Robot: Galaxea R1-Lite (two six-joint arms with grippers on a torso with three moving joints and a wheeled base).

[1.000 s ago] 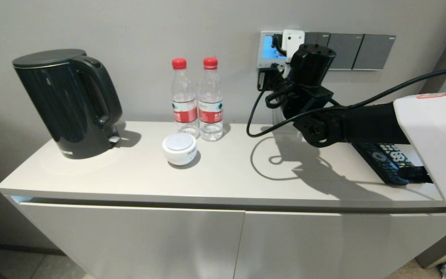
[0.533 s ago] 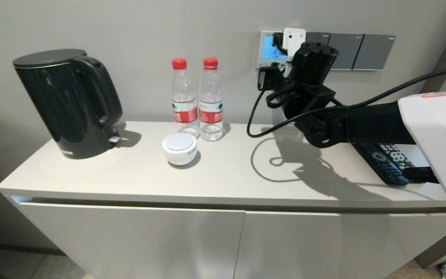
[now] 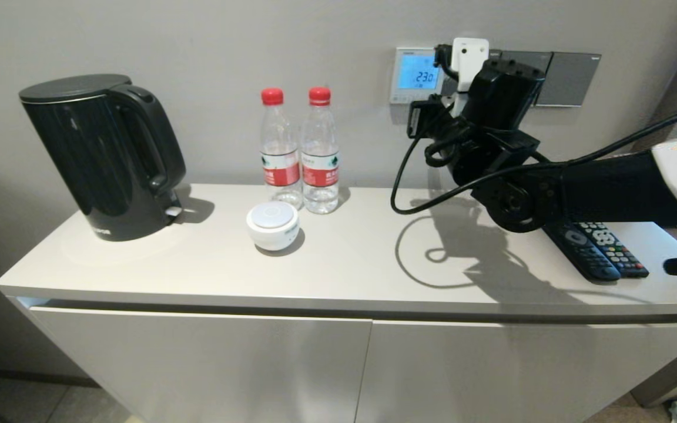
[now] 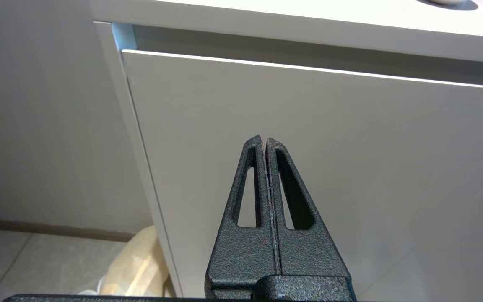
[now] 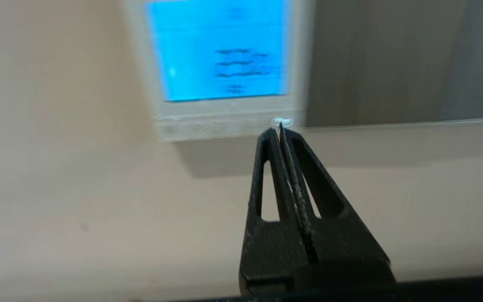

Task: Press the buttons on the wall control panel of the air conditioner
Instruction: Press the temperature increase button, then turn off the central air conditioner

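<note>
The air conditioner's wall control panel [image 3: 416, 75] is on the wall, white-framed, with its screen lit pale blue and showing digits. It fills the upper part of the right wrist view [image 5: 220, 54]. The buttons [image 5: 208, 128] run along its bottom edge. My right gripper [image 5: 279, 130] is shut and empty, with its tip at a small lit key [image 5: 282, 122] by the panel's lower right corner; I cannot tell whether it touches. In the head view my right wrist [image 3: 506, 88] hides the fingers. My left gripper [image 4: 264, 140] is shut and parked low before the cabinet door.
Dark grey switch plates [image 3: 567, 79] adjoin the panel on its right. On the cabinet top [image 3: 338, 264] stand a black kettle [image 3: 100, 155], two water bottles [image 3: 300, 150], a white round device [image 3: 272, 225] and two black remotes [image 3: 594, 247]. A black cable [image 3: 400, 182] hangs from my right arm.
My right arm has moved to the right along the wall and uncovered the panel's screen, which now shows in full with its digits. The left arm has not moved.
</note>
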